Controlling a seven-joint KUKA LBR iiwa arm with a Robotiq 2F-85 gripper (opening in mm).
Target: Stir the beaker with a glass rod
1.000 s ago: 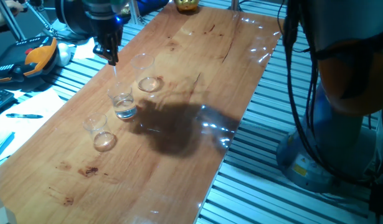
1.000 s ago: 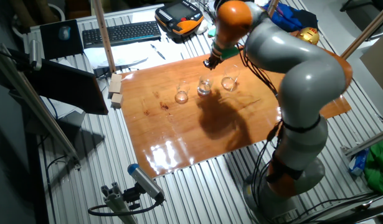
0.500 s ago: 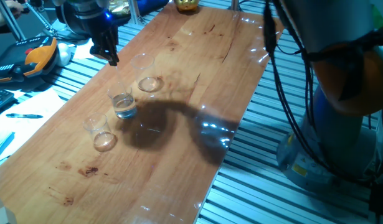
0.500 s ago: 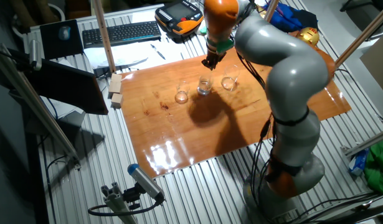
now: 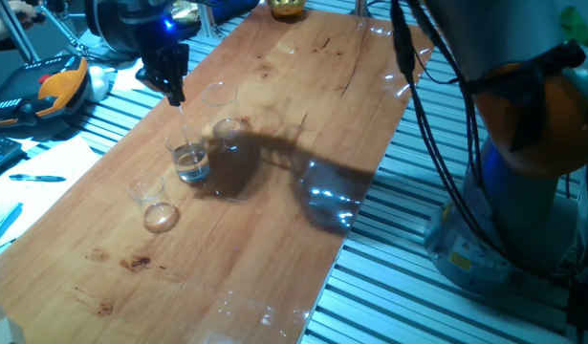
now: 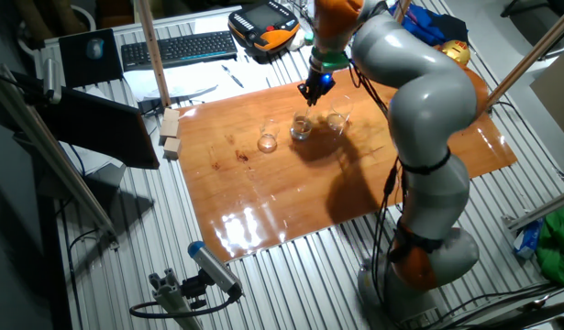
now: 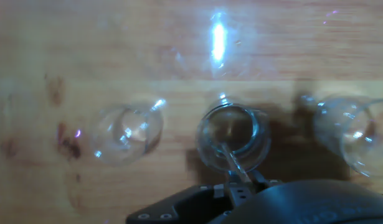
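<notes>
The gripper (image 5: 173, 88) is hanging above the beaker (image 5: 188, 161), which is standing on the desk (image 5: 303, 115) between a taller glass (image 5: 224, 113) and a smaller glass (image 5: 152, 203). Its jaws are pinching the top of the glass rod (image 5: 182, 122), whose long axis is running nearly straight down into the beaker's mouth. In the hand view the rod (image 7: 232, 161) is reaching into the beaker (image 7: 231, 135), so stirring probably calls for small circles inside its rim.

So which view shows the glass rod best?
The hand view: the glass rod runs from the claw down into the middle beaker. One fixed view shows it as a faint line under the claw; in the other fixed view it is a thin line too.
</notes>
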